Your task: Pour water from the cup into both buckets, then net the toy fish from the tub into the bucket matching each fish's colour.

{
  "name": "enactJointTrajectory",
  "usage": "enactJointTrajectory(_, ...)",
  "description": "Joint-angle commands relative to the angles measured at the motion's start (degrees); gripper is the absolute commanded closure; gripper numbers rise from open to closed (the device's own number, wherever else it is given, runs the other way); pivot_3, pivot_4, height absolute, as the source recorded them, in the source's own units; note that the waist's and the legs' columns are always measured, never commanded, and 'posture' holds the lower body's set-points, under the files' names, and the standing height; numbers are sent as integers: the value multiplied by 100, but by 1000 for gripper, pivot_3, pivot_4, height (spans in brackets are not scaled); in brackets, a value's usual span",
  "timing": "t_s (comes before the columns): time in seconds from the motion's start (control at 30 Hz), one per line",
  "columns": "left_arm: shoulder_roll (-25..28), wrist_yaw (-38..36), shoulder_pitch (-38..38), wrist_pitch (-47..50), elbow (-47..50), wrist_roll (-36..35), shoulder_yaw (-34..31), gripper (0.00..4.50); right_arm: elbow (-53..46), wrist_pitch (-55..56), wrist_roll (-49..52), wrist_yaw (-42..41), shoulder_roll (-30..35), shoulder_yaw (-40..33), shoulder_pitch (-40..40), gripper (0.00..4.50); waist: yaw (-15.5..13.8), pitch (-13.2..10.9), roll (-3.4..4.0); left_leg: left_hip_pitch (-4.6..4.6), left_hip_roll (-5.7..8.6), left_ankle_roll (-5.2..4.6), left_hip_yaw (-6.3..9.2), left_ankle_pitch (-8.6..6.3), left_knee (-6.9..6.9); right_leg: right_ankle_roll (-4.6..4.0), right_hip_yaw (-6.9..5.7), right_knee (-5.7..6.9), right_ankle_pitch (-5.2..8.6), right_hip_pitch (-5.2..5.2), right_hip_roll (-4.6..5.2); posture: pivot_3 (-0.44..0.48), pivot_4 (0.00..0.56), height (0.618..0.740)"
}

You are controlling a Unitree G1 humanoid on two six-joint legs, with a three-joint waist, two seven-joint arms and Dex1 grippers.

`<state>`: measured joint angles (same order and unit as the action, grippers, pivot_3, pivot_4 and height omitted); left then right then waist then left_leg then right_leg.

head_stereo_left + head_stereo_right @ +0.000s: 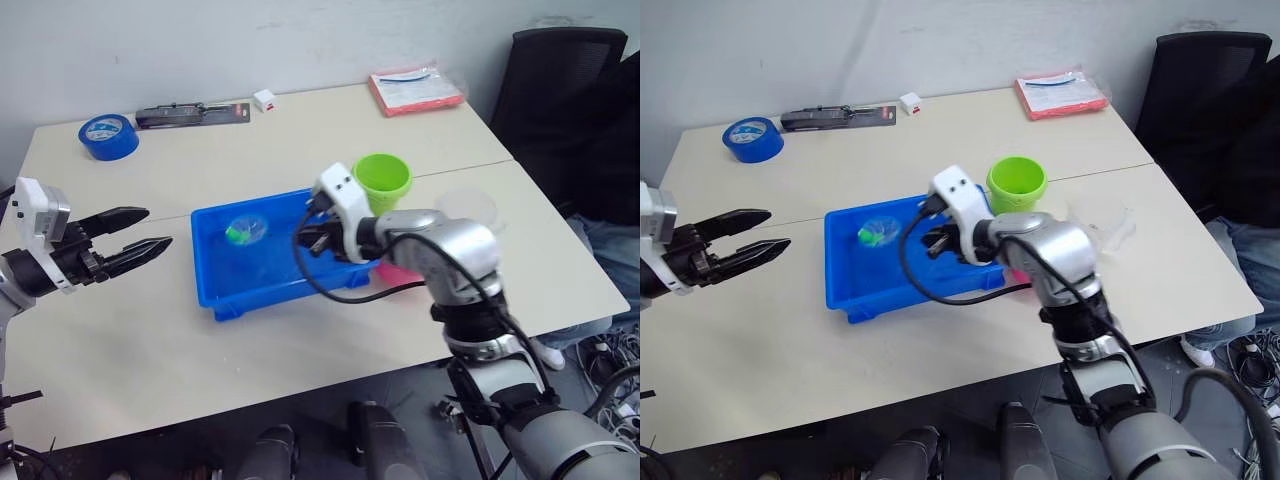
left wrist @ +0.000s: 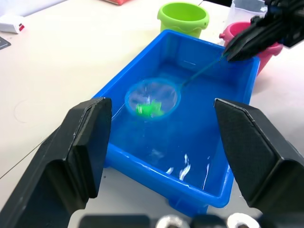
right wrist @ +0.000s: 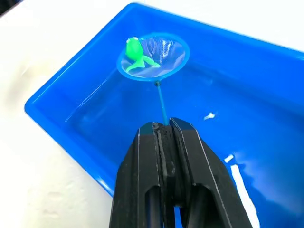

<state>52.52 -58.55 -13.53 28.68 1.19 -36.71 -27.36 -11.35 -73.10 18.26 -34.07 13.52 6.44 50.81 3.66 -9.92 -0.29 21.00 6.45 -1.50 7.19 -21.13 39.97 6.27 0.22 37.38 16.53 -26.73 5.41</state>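
1. Green toy fish (image 3: 134, 51) sits in the net (image 3: 153, 56), hoop inside the blue tub (image 3: 247, 71); judged mid-netting, not yet carried over.
2. Right tool (image 3: 164, 128) is clenched on the net's stick over the tub.
3. Green bucket (image 1: 381, 181) stands just behind the tub, pink bucket (image 2: 247, 40) and clear cup (image 1: 467, 207) beside; fish inside buckets can't be made out.
4. Left tool (image 1: 128, 242) is spread, grasping nothing, beside the tub over the tabletop (image 1: 150, 340).

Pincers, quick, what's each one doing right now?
Left pincer: open, holding nothing.
Right pincer: closed on the net, green fish inside.
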Motion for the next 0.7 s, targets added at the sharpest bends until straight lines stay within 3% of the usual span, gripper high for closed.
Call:
enactJointTrajectory(0.03, -8, -136, -315, -152, -150, -4, 145, 791, -495, -172, 338, -5, 254, -542, 64, 3707, -42, 0, 0, 1, -1, 0, -2, 0, 0, 0, 0, -3, 0, 0, -1, 0, 150, 740)
enactJointTrajectory(0.3, -343, -550, -1657, -581, -1218, 394, 1118, 791, -492, -285, 468, 357, 943, -1492, 142, 3707, -175, 0, -1, 4, 1, -2, -7, 2, 10, 1, 0, 2, 0, 0, 1, 0, 150, 740)
enactJointTrajectory(0.47, -596, -847, -2458, -896, -1930, 683, 1558, 791, 92, 134, 321, 608, 1420, -1962, 189, 3707, -195, 1, -2, 6, 7, -5, -9, 3, 10, 2, 0, 0, -1, 0, 5, 0, 150, 740)
enactJointTrajectory(0.7, -729, -1134, -2927, -1189, -2518, 935, 1748, 791, 605, 871, 2, 671, 2140, -1719, 34, 3707, -147, 1, -2, 7, 2, -5, -19, 3, 5, 2, 4, 5, -1, -11, 3, 0, 150, 740)
